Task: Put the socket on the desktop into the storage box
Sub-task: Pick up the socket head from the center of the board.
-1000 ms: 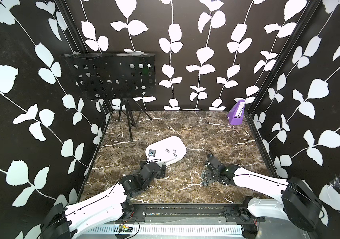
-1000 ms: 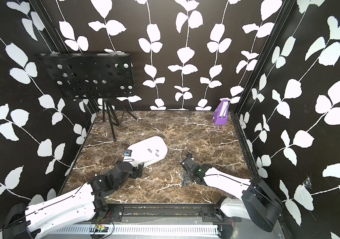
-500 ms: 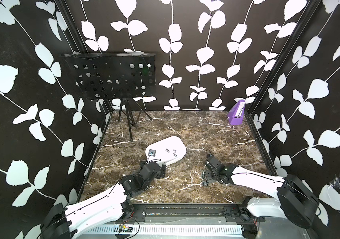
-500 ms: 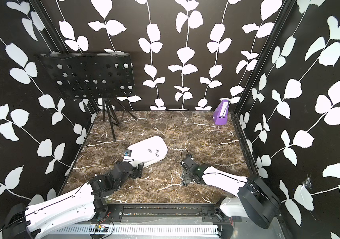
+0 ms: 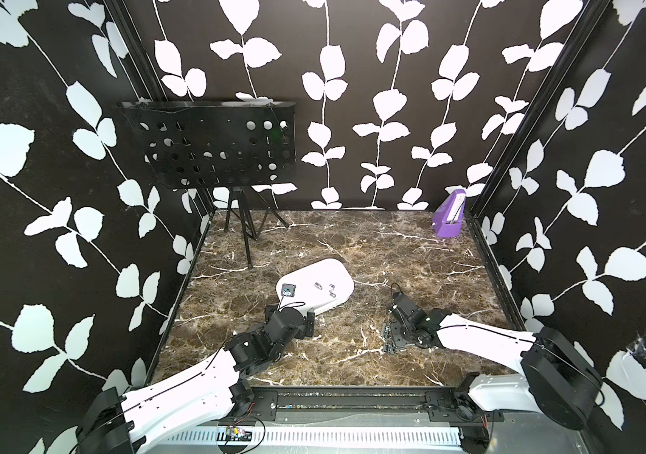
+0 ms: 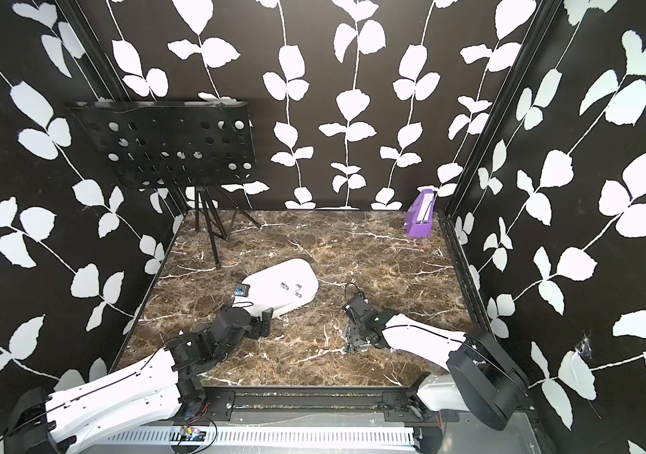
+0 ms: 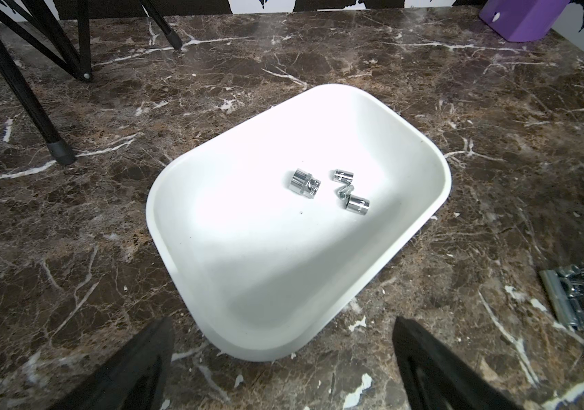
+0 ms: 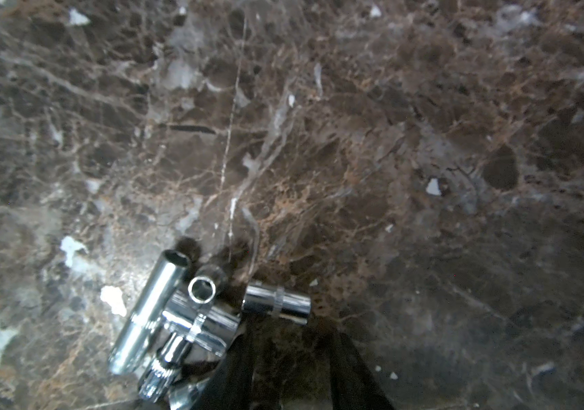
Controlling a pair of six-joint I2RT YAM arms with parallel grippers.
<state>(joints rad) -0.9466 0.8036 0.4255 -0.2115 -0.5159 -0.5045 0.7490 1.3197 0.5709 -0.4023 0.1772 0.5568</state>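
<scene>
While the job is being judged as only partly done, the left gripper is being held with its jaws wide apart and empty, just beside the near rim of the storage box. Four chrome sockets are lying close together on the white floor of that box, towards its far end, so that share is being counted as finished. Further right, a cluster of loose sockets is lying on the desktop, well apart from the box. The right gripper is being held low over this cluster, its dark fingers reaching up to a short socket. Whether that piece is being clamped or merely touched cannot be told. These pieces are being reckoned as what is left to lift and carry across.

The surface is being shown as glossy dark brown marble with pale veins, on which round sockets are being judged likely to roll. At the far left a black perforated music stand is being borne on a tripod. Black walls printed with white leaves are enclosing the cell, and in the far right corner a small purple box is standing upright
</scene>
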